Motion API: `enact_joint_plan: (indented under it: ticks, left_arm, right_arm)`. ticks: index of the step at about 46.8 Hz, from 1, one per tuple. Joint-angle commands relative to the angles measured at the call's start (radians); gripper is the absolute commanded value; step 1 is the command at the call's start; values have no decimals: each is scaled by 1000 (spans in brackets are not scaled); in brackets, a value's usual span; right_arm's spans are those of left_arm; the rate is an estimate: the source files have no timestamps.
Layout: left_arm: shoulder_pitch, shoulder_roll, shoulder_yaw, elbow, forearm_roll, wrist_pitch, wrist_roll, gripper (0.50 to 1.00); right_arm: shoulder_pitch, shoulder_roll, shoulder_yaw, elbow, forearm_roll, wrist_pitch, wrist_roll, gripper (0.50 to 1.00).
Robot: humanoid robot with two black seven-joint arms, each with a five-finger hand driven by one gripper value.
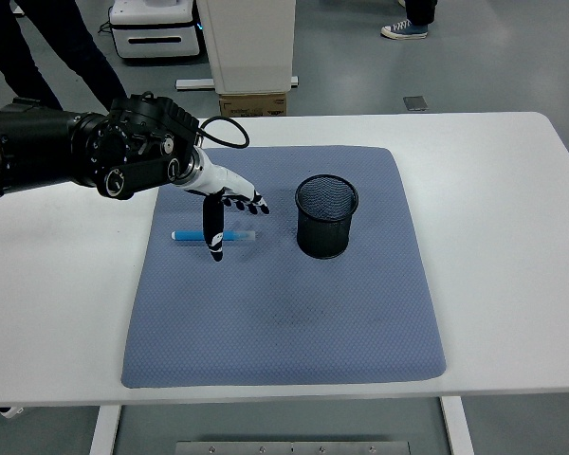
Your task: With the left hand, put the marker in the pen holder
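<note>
Step in hand: reach/pre-grasp. Marker not yet picked up.

Marker [213, 235] lies flat on the blue mat [284, 322], left of centre, long axis roughly left-right, pale cap end to the right. Holder [327, 215], black mesh, stands upright on the mat to the marker's right, apart from it, mouth open and seemingly empty.

Left hand [223, 204] is over the marker's middle. Fingers [247, 199] spread and extended toward the holder, holding nothing; the thumb points down and crosses in front of the marker barrel. Cannot tell from this view whether the thumb tip touches the marker or the mat. Right arm not in view.

Desk [512, 237] white, carries only the mat and its contents. A person's legs show at the top left, behind the desk, clear of the work.

Judgement on next move: bring the hand down so the barrel sits between thumb and fingers, then close on it near mid-length. The marker is round and lies flat, so it may roll away under a one-sided push. After the lift it must be tipped toward upright and carried right, over the holder's rim, before release.
</note>
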Motion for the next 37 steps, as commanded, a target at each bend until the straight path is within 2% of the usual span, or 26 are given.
enact_joint_plan:
  ticks: [1,15,22,37]
  left_arm:
    - [-6,-1,14,0,15,-1,11,1000]
    - [-5,-1,18,0,17,-2,30,1000]
    - [-5,-1,18,0,17,-2,92,1000]
    - [-5,-1,18,0,17,-5,83,1000]
  right_arm:
    - [0,0,0,0,0,-1,0,1000]
    - [0,0,0,0,0,-1,0,1000]
    - [0,0,0,0,0,-1,0,1000]
    - [0,0,0,0,0,-1,0,1000]
